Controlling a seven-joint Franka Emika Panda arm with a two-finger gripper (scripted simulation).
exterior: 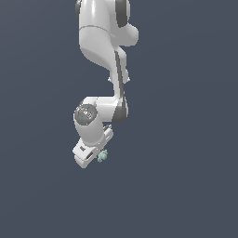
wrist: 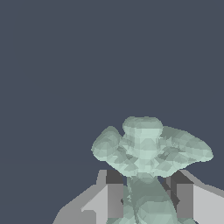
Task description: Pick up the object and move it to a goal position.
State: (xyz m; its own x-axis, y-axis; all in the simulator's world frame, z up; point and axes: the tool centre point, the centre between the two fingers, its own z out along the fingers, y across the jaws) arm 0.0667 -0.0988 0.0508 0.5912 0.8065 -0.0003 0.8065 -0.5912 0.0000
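A pale mint-green, lumpy object (wrist: 146,151) sits pinched between the two fingers (wrist: 114,199) of the robot's gripper (wrist: 146,201), its narrow stem caught in the gap while a broad, knobbly head flares out beyond the fingertips. In the exterior view the object (exterior: 102,155) shows as a small green speck at the tip of the gripper (exterior: 95,158), which hangs from the white arm (exterior: 104,51) against a plain dark slate ground; no goal marker can be made out in either view, and whether the piece is lifted clear of the ground cannot be told.

The hold looks narrow: the fingers grip only the thin waist, and most of the piece's bulk lies past them. A quick swing or sudden stop on the way to the goal could, in all likelihood, twist the piece on that slim stem or let it slide out. The uneven surface may give the pads little flat contact, adding to the risk of a slip.
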